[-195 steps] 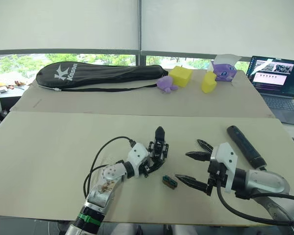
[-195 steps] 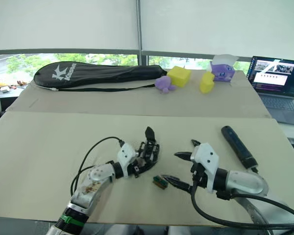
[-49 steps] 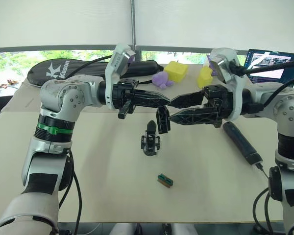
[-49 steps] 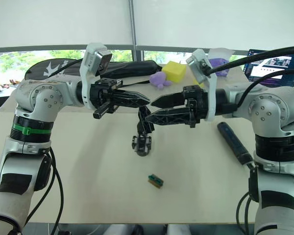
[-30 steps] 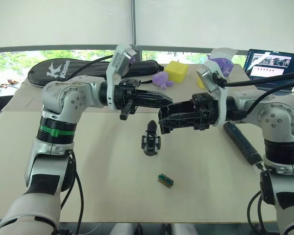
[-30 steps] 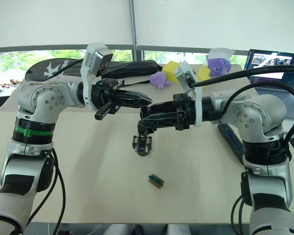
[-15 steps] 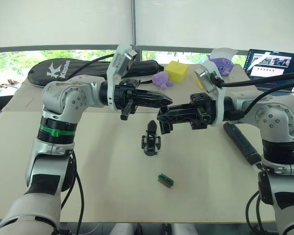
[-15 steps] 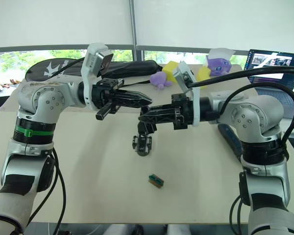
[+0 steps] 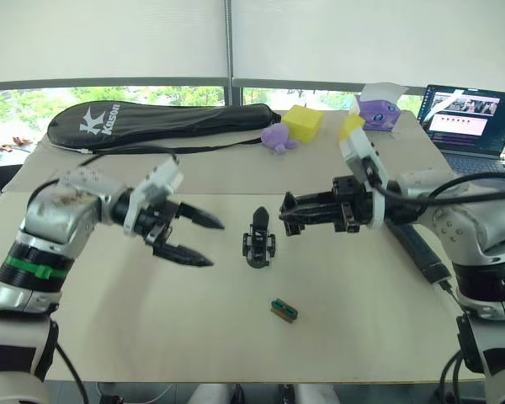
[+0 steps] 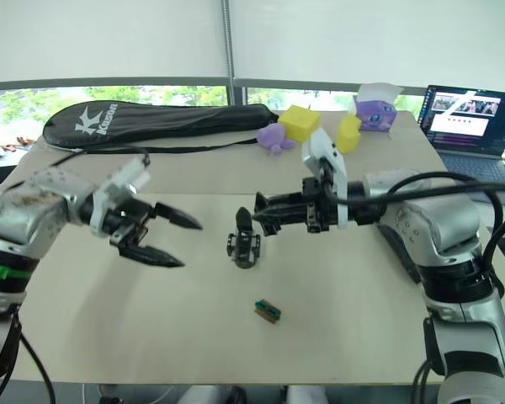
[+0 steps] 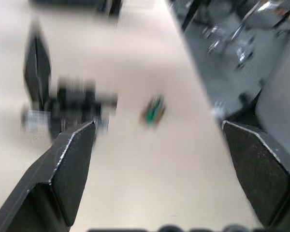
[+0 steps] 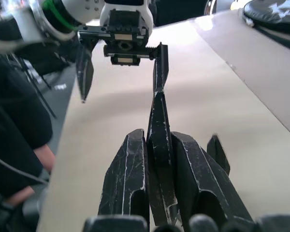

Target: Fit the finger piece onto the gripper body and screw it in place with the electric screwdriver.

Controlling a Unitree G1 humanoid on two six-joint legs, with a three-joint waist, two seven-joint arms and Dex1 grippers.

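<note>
The gripper body (image 9: 258,238), a small black part with one prong pointing up, stands on the beige table (image 9: 109,328) near its middle. Just right of it and slightly above, my right gripper (image 9: 286,215) is shut on the finger piece (image 12: 159,113), a narrow black bar that sticks out past the fingertips. My left gripper (image 9: 215,244) hovers well over the table to the left of the gripper body, jaws wide open and holding nothing. The electric screwdriver (image 9: 425,261), a thick black cylinder, lies on the table under my right forearm, partly hidden by it.
A small green-and-black block (image 9: 284,310) lies in front of the gripper body. On the rear table are a black racket bag (image 9: 160,122), yellow blocks (image 9: 305,124), purple toys (image 9: 278,139) and a laptop (image 9: 467,118) at the far right.
The right gripper closed on the finger piece and came up beside the gripper body. The left gripper opened, let go, and swung up and left to well above the table.
</note>
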